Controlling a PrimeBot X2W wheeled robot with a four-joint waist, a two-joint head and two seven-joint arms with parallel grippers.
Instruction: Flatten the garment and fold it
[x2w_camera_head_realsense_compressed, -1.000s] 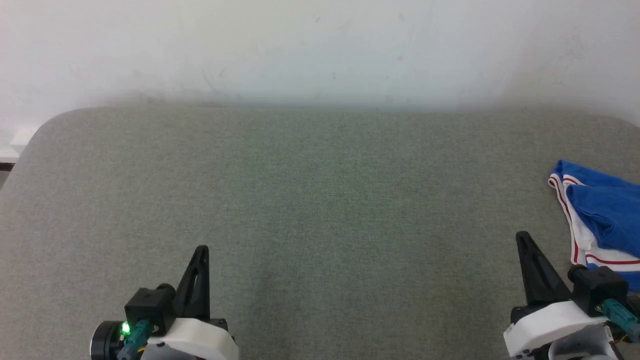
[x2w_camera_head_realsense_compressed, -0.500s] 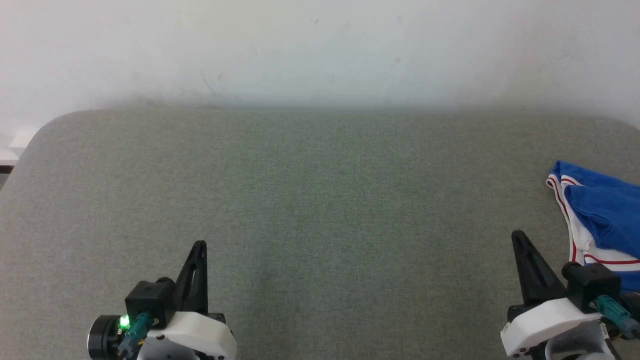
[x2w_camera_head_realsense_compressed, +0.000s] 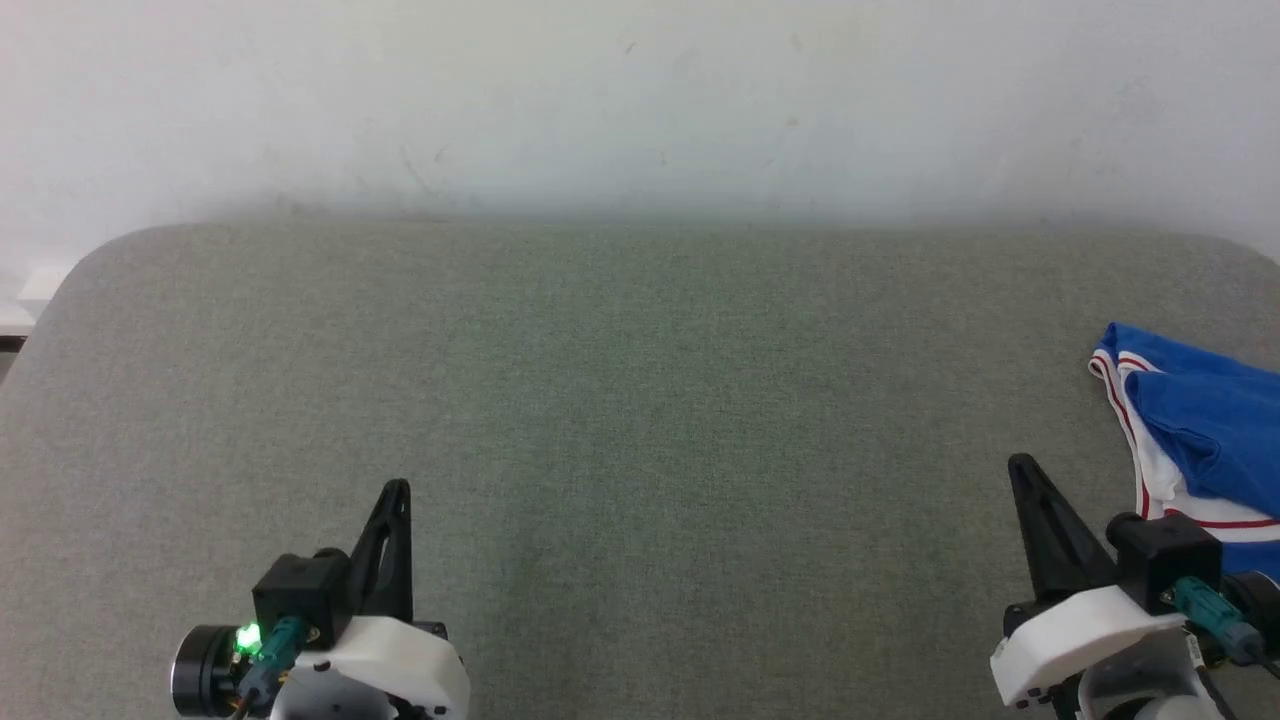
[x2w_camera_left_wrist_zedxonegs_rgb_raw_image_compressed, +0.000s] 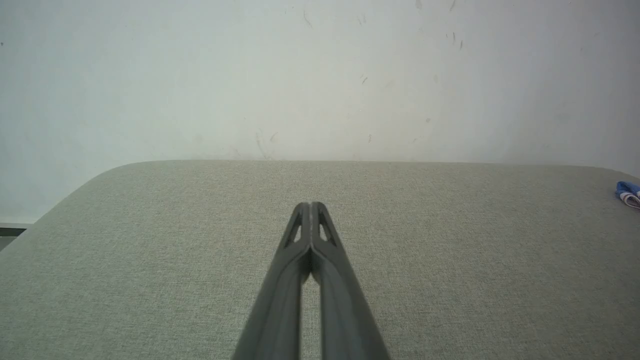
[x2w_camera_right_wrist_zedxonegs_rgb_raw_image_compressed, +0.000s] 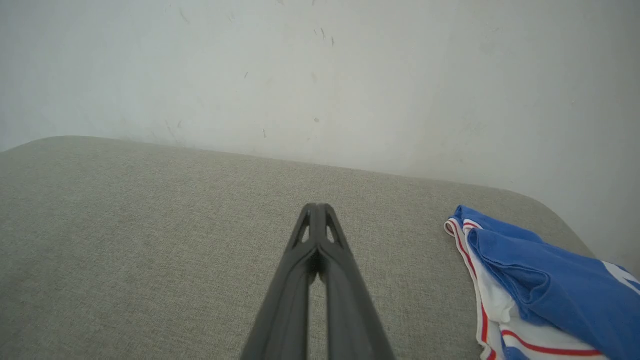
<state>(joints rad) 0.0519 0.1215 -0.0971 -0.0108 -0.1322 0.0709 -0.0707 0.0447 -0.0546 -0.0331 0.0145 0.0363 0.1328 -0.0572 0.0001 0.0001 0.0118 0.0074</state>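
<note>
The left hand is at the near left of the grey fabric tabletop, its two dark fingers pressed together at the tips and gripping nothing; beyond the tabletop rises a pale, scuffed wall. The right hand is at the near right, likewise closed tip to tip and empty; just to its right the garment lies bunched near the tabletop's right edge, blue cloth folded over a white sleeve with red stripe trim, clear of the fingers.
</note>
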